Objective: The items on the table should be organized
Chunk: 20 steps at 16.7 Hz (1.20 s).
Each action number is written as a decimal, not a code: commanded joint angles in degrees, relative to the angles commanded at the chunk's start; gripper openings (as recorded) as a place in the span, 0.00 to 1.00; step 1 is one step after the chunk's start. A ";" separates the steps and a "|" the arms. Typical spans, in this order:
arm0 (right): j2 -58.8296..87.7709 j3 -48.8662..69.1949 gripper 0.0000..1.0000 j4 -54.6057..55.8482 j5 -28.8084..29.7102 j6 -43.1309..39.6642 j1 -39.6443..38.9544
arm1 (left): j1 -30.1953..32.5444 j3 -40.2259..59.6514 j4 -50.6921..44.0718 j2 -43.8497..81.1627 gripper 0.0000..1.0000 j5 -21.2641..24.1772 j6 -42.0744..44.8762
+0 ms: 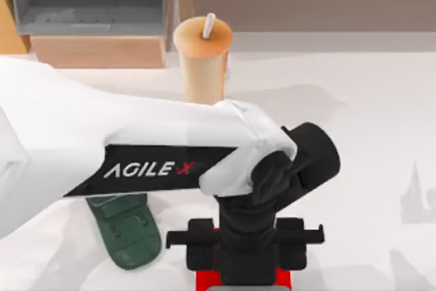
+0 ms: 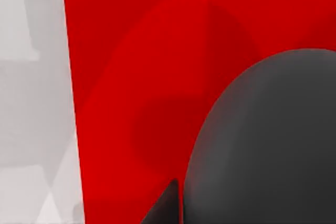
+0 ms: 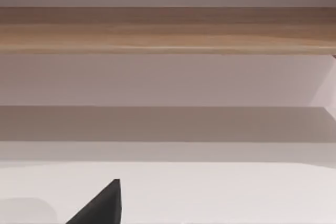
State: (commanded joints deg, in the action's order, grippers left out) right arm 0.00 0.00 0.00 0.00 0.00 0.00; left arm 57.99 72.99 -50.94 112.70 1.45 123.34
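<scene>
My left arm reaches in from the left, and my left gripper (image 1: 245, 258) hangs over the red mat (image 1: 208, 281) at the table's front edge. In the left wrist view the dark grey mouse (image 2: 268, 140) looms close over the red mat (image 2: 136, 66). One fingertip (image 2: 167, 206) presses against its side, so the gripper looks shut on it. I cannot tell whether the mouse rests on the mat or hovers just above it. The tan bubble-tea cup (image 1: 202, 59) with its white straw stands upright at the back centre. My right gripper (image 3: 101, 205) faces the shelf, low over the table.
A dark green phone stand (image 1: 126, 228) lies left of the mat, partly under my left arm. The wood-and-grey shelf unit (image 1: 88, 5) runs along the back, just behind the cup. The white table (image 1: 368, 168) is bare to the right of the left gripper.
</scene>
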 joint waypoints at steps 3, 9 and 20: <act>0.00 0.00 1.00 0.00 0.00 0.00 0.00 | 0.00 0.00 0.00 0.00 0.45 0.00 0.00; 0.00 0.00 1.00 0.00 0.00 0.00 0.00 | 0.00 0.00 0.00 0.00 0.90 0.00 0.00; 0.00 0.00 1.00 0.00 0.00 0.00 0.00 | -0.07 0.01 -0.01 -0.04 1.00 0.00 0.00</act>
State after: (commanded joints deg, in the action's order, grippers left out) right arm 0.00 0.00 0.00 0.00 0.00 0.00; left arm 57.92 73.00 -50.95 112.66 1.45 123.34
